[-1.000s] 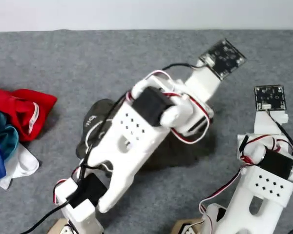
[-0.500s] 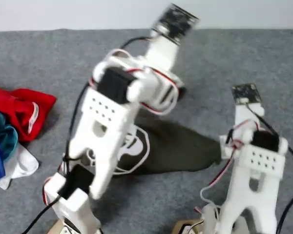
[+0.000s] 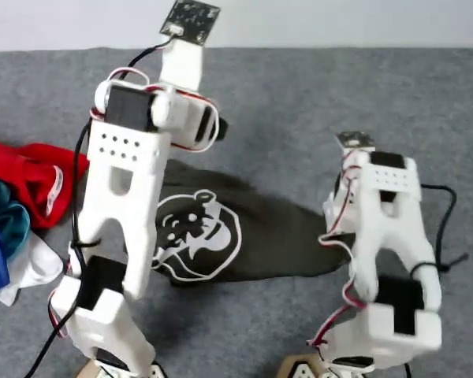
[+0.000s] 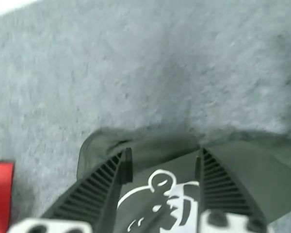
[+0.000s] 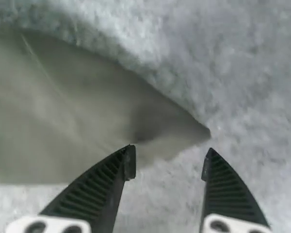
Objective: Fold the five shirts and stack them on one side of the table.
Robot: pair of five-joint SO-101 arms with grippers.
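A dark olive cloth shirt (image 3: 276, 236) with a round white cartoon print lies spread flat on the grey felt-covered desk (image 3: 378, 94). In the high view the white left arm (image 3: 122, 181) covers one end of the shirt and the edge of the print. Any lettering in the print is too small to make out.

The left tool (image 4: 164, 153) is spread wide. The rounded, folded end of the shirt and the top of the print sit between its fingers and just past their tips. Whether the fingers touch the cloth cannot be told.

The right tool (image 5: 169, 151) is also spread wide and pinches nothing. The pointed far corner of the shirt (image 5: 63, 107) lies just ahead of its fingertips.

A heap of red, teal, blue and white shirts (image 3: 20, 213) sits well apart from the left tool, on the side away from the right tool. The frame edge cuts the heap off. A white label (image 3: 55, 189) on the red one is unreadable.
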